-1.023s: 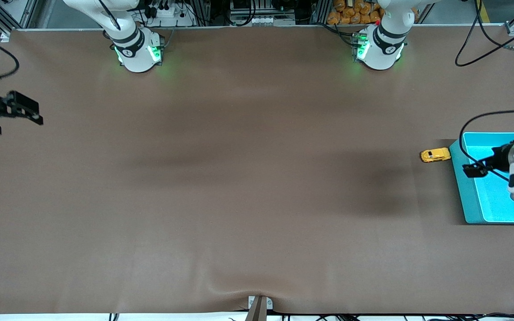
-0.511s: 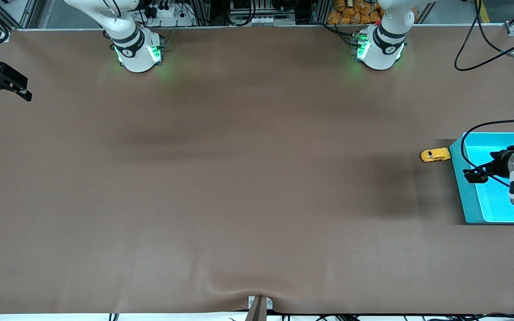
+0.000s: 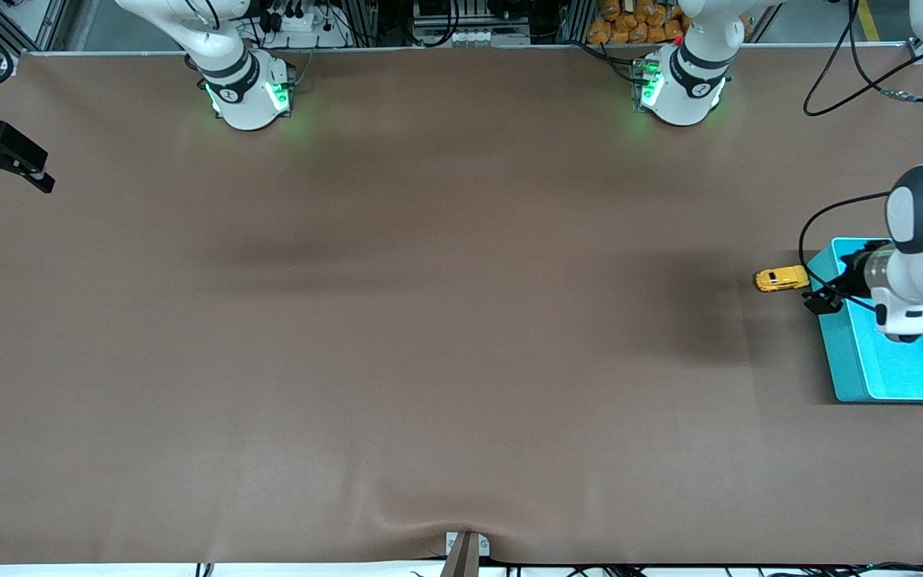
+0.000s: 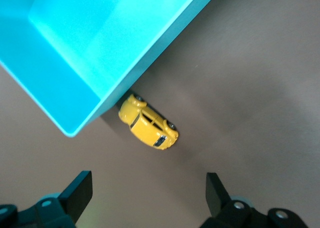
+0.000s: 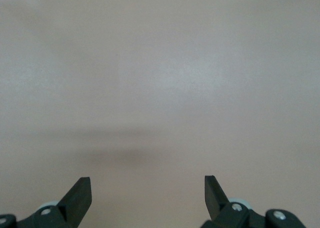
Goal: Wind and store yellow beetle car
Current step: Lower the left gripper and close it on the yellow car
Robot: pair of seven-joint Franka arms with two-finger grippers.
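The yellow beetle car [image 3: 781, 279] [image 4: 148, 127] sits on its wheels on the brown tabletop [image 3: 445, 320], at the left arm's end, just beside the corner of the cyan bin [image 3: 886, 377] [image 4: 90, 53]; whether car and bin wall touch cannot be told. The left pincer [image 3: 820, 303] [image 4: 149, 198] hangs over the bin's edge next to the car, its fingers [image 4: 79, 192] spread wide with nothing between them, the car showing in the gap in the left wrist view. The right pincer [image 3: 25, 164] [image 5: 147, 195] is well apart, over the tabletop's edge at the right arm's end, fingers likewise spread and holding nothing, only bare tabletop beneath it.
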